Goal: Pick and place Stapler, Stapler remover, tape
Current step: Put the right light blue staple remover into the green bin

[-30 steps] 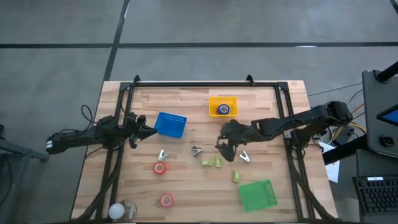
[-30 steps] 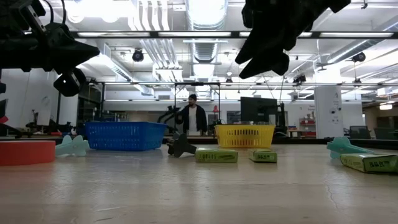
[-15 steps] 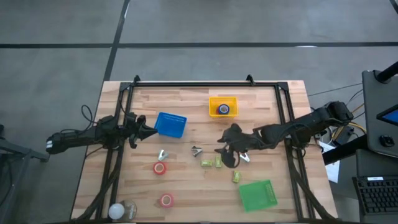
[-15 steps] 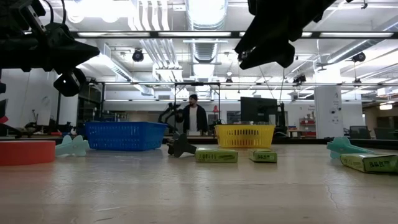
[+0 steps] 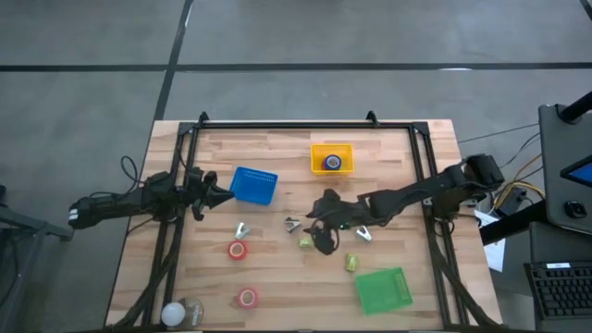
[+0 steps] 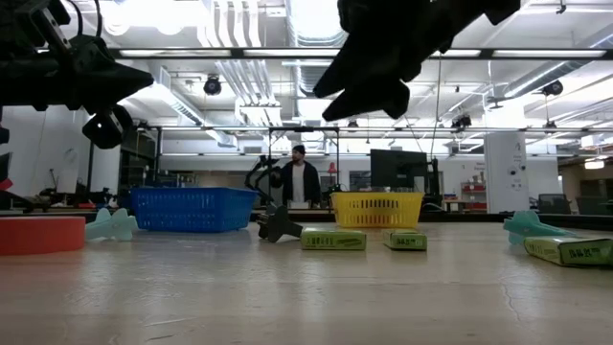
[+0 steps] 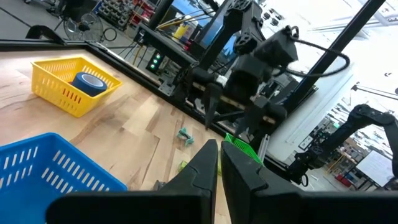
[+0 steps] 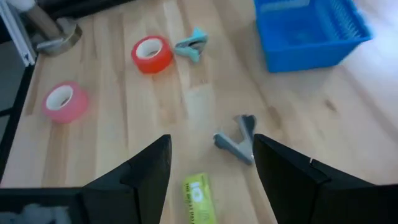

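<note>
- Two items lie just ahead of the right gripper point(image 8: 211, 171): a green stapler point(image 8: 198, 198) between its open fingers and a dark remover point(image 8: 238, 140) a little beyond, near the table's middle.
- To do this step well, the gripper should probably settle on one of them, centre the fingers across its narrow width, and come straight down before closing, so that the neighbour is not nudged.
- The stapler looks like a small, flat green block with pale lettering; it should hold firmly if gripped across its short sides.
- The remover is a small grey claw, splayed and lying flat, likely to slip if gripped at its tips.
- Two red tape rolls point(image 8: 152, 54) sit farther off beside a teal remover point(image 8: 191, 45), with the blue basket point(image 8: 311, 31) beyond.
- A blue roll point(image 5: 333, 163) already rests in the yellow basket point(image 5: 317, 151).
- The left gripper point(image 5: 217, 194) waits, closed and empty, beside the blue basket.
</note>
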You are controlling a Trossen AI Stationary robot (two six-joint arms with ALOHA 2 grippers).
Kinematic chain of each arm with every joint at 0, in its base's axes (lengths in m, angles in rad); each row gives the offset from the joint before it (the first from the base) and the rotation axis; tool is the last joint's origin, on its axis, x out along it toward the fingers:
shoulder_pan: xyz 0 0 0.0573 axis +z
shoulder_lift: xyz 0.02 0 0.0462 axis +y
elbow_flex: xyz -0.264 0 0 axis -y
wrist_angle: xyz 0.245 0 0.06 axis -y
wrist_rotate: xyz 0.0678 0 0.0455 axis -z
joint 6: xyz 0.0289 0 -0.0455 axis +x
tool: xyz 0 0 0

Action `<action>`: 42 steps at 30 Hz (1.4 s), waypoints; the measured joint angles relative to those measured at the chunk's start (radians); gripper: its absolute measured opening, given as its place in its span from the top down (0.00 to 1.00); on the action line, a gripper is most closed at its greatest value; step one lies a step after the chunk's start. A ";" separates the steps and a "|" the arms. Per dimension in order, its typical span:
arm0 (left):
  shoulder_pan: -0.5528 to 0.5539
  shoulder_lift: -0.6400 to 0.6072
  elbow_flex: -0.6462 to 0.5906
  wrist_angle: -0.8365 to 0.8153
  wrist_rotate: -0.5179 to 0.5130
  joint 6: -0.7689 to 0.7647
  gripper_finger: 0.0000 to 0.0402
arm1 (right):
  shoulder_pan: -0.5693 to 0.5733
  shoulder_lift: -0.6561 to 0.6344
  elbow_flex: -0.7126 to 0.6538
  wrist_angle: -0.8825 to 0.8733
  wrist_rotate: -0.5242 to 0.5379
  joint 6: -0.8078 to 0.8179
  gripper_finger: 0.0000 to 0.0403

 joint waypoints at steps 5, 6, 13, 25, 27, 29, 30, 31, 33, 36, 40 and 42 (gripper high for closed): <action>0.000 0.003 0.000 0.001 0.000 0.000 0.94 | 0.000 0.004 0.019 -0.143 -0.026 0.055 0.46; 0.000 0.003 0.000 0.002 0.000 0.000 0.94 | 0.000 0.001 0.021 -0.191 -0.026 0.072 0.46; 0.000 0.006 0.000 0.002 0.000 0.000 0.94 | 0.008 -0.044 -0.010 -0.526 0.011 0.246 0.46; 0.000 0.009 0.000 0.001 0.000 0.000 0.94 | 0.012 -0.049 -0.118 -0.702 0.028 0.438 0.46; 0.000 0.009 0.000 0.002 0.000 0.000 0.94 | 0.012 -0.049 -0.130 -0.712 0.028 0.450 0.46; 0.000 0.009 0.000 0.002 0.000 0.000 0.94 | 0.012 -0.055 -0.137 -0.734 0.028 0.460 0.46; 0.000 0.009 0.000 0.002 0.000 0.000 0.94 | 0.012 -0.058 -0.139 -0.737 0.028 0.462 0.46; 0.000 0.009 0.000 0.002 0.000 0.000 0.94 | 0.012 -0.064 -0.140 -0.735 0.030 0.464 0.46; 0.000 0.009 0.000 0.001 0.000 0.000 0.94 | 0.013 -0.075 -0.144 -0.745 0.032 0.470 0.46; 0.000 0.010 0.000 0.002 0.000 0.000 0.94 | 0.023 -0.106 -0.151 -0.787 0.031 0.506 0.46; 0.000 0.011 0.000 0.002 0.000 0.000 0.94 | 0.056 -0.166 -0.166 -0.805 0.017 0.572 0.46; 0.000 0.011 0.000 0.002 0.000 0.000 0.94 | 0.068 -0.195 -0.177 -0.800 -0.011 0.619 0.46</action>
